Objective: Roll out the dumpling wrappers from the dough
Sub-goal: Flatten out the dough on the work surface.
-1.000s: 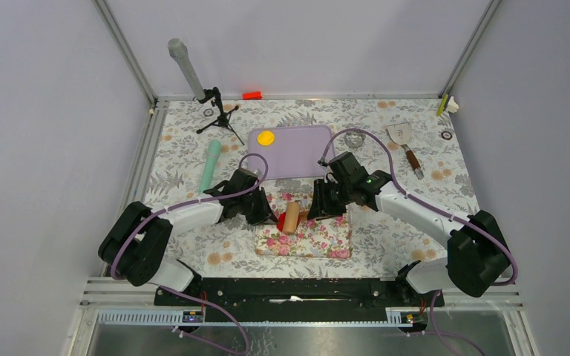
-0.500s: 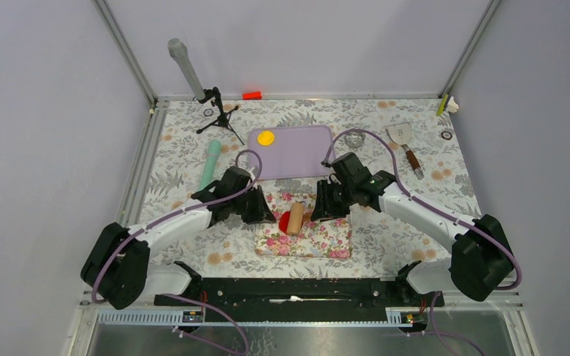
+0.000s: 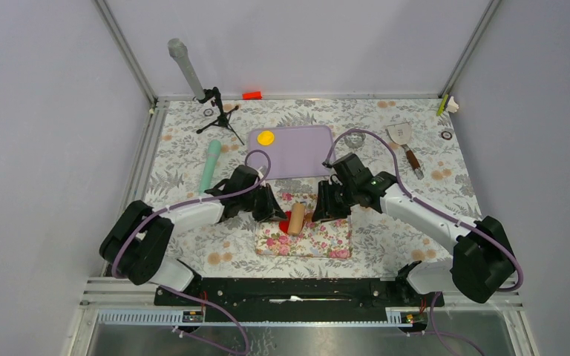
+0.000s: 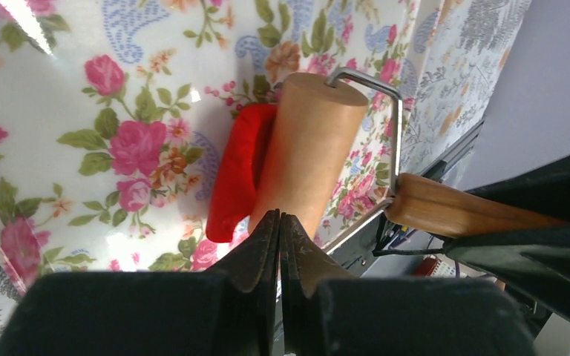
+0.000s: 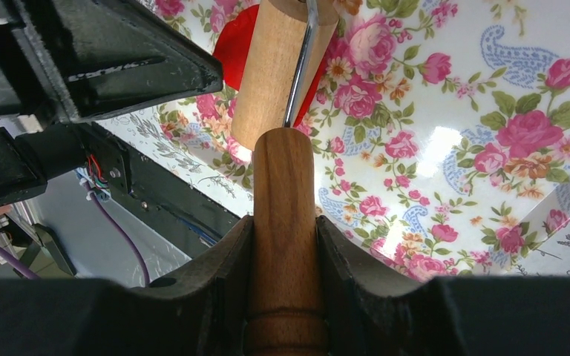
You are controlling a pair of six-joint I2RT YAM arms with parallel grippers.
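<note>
Floral mat (image 3: 326,241) bears dough (image 4: 237,170); right pincer (image 5: 283,230) grips roller handle (image 5: 282,178); left pincer (image 4: 279,231) closed.

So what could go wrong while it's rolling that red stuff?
The red dough sticks out on one side of the wooden roller, so it may flatten unevenly or cling to the wood. The shut left gripper sits right by the roller's end and could bump it. The right gripper holds only the handle; a hard push might shift the floral mat.
</note>
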